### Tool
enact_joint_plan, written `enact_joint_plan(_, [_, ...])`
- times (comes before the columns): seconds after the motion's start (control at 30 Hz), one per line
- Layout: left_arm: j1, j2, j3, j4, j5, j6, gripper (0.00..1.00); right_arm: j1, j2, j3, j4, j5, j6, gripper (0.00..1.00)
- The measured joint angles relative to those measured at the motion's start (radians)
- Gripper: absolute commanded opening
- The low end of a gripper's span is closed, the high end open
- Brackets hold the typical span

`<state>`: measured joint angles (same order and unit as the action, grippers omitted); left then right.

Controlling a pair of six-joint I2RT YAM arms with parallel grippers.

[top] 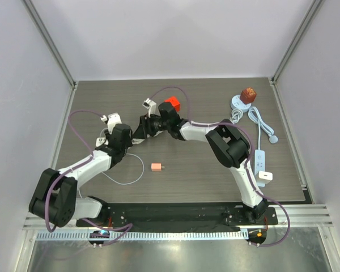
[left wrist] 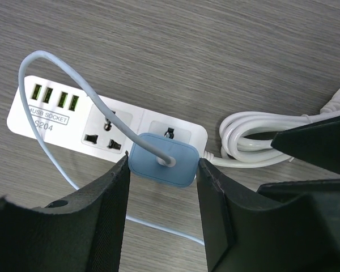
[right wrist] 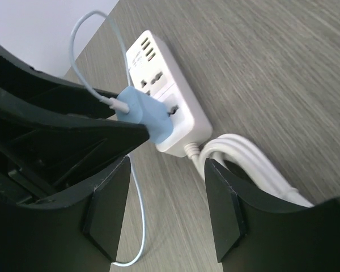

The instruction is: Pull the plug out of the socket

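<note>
A white power strip with USB ports lies on the wooden table; it also shows in the right wrist view. A light blue plug with a pale cable sits in its end socket, also visible in the right wrist view. My left gripper has its two fingertips against the plug's two sides. My right gripper is open and empty, low over the strip's cord end and its coiled white cord. In the top view both grippers meet at centre left and hide the strip.
A small pink block lies mid-table beside a thin white cable loop. A second white strip with cord lies at the right. A round pale base with a brown object stands back right. A red object sits behind the right wrist.
</note>
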<state>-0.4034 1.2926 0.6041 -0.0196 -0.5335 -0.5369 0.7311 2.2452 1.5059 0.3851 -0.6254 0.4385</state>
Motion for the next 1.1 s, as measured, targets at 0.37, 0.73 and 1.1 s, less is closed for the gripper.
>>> enact_joint_plan(0.37, [0.006,0.032,0.032,-0.007,0.014,0.006,0.0,0.002,0.026,0.084,-0.103,-0.026,-0.032,0.6])
enact_joint_plan(0.73, [0.01,-0.046,-0.021,0.036,0.121,0.032,0.0,0.014,0.083,0.137,-0.21,-0.023,-0.06,0.56])
enact_joint_plan(1.1, [0.013,-0.151,-0.084,0.066,0.184,0.048,0.0,0.022,0.101,0.201,-0.308,0.0,-0.1,0.5])
